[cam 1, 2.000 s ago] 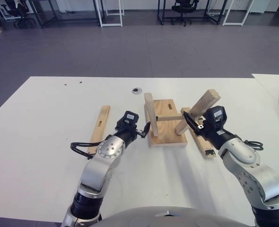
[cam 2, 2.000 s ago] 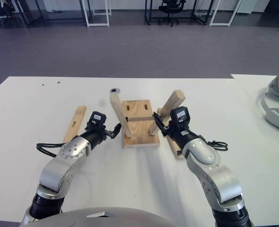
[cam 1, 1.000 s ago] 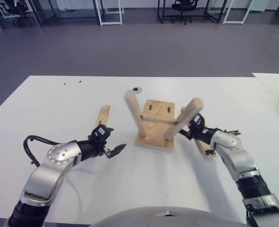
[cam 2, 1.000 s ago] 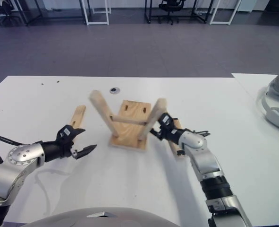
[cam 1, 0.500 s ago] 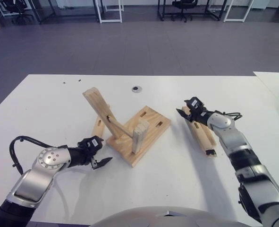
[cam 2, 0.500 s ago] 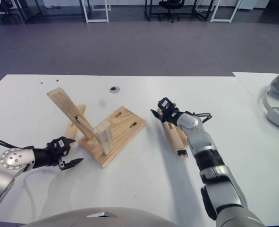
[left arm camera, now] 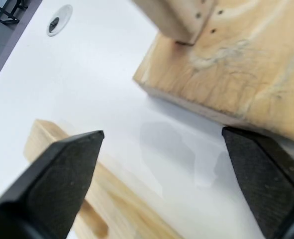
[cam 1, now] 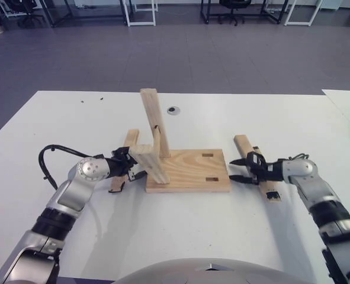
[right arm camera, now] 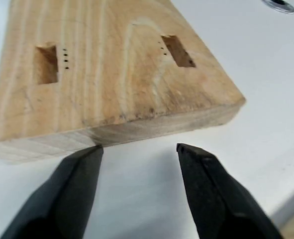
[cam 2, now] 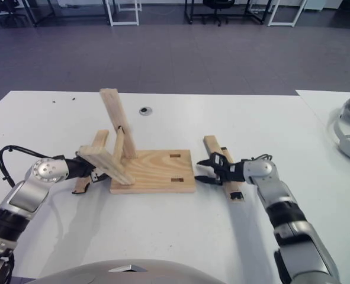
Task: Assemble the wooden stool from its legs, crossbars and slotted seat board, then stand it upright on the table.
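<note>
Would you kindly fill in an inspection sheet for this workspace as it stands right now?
Surface: white table, round grommet near its far edge.
Job's things: seat board lies flat, right-end slots empty; upright leg and tilted leg rise from its left end; loose leg on the left; loose wooden pieces on the right.
Clutter: dark specks far left; headset on the neighbouring table.
Hands: left hand open between loose leg and board; right hand open, facing the board's right edge, not touching.
Cables: black loop by the left arm; thin cable at the right wrist.
Surroundings: grey floor, office chairs, table frames behind.
</note>
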